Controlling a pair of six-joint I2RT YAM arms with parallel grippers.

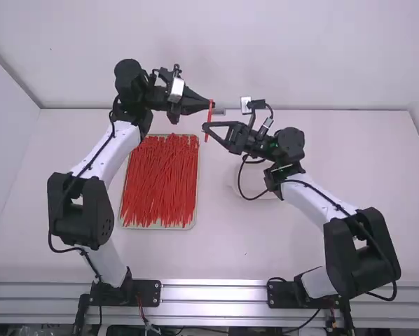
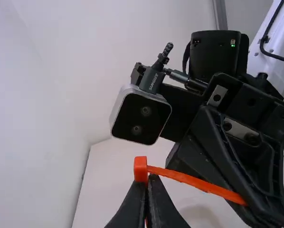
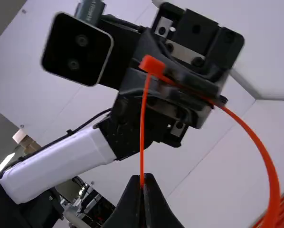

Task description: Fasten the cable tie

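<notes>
White table [image 1: 356,147], tray [image 1: 158,227] of red cable ties [image 1: 160,178] — pale wall [image 1: 300,49] behind

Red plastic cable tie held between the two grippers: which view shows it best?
Right wrist view: the red plastic cable tie shows its head, straight tail and curving loop. The left wrist view shows its head and part of the strap; the high view, a short red sliver.
</notes>
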